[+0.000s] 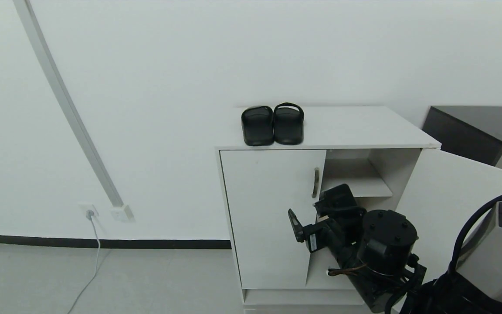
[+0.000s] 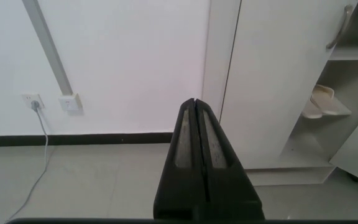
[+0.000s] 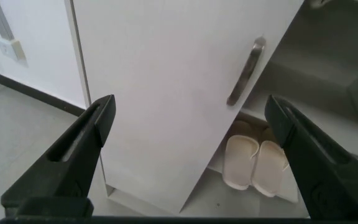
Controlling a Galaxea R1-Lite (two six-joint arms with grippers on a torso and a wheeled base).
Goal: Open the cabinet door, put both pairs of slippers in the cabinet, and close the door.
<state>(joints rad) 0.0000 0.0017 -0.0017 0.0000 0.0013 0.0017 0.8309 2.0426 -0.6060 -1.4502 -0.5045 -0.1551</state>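
Observation:
A pair of black slippers [image 1: 273, 124] lies side by side on top of the white cabinet [image 1: 355, 126], near its left front edge. The left door [image 1: 268, 218] is shut, and the right door [image 1: 451, 196] is swung open. A pair of white slippers [image 3: 257, 163] [image 2: 322, 102] rests on a lower shelf inside, partly behind the shut door. My right gripper [image 1: 316, 209] [image 3: 190, 109] hangs open and empty in front of the shut door's handle [image 3: 246, 71] [image 1: 315, 182]. My left gripper [image 2: 194, 143] is shut on nothing, well above the floor to the cabinet's left.
A dark table [image 1: 477, 126] stands right of the cabinet, behind the open door. On the wall to the left are a slanted cable duct [image 1: 68, 109] and sockets [image 1: 89, 212], with a cord [image 1: 94, 257] trailing to the tiled floor [image 1: 103, 283].

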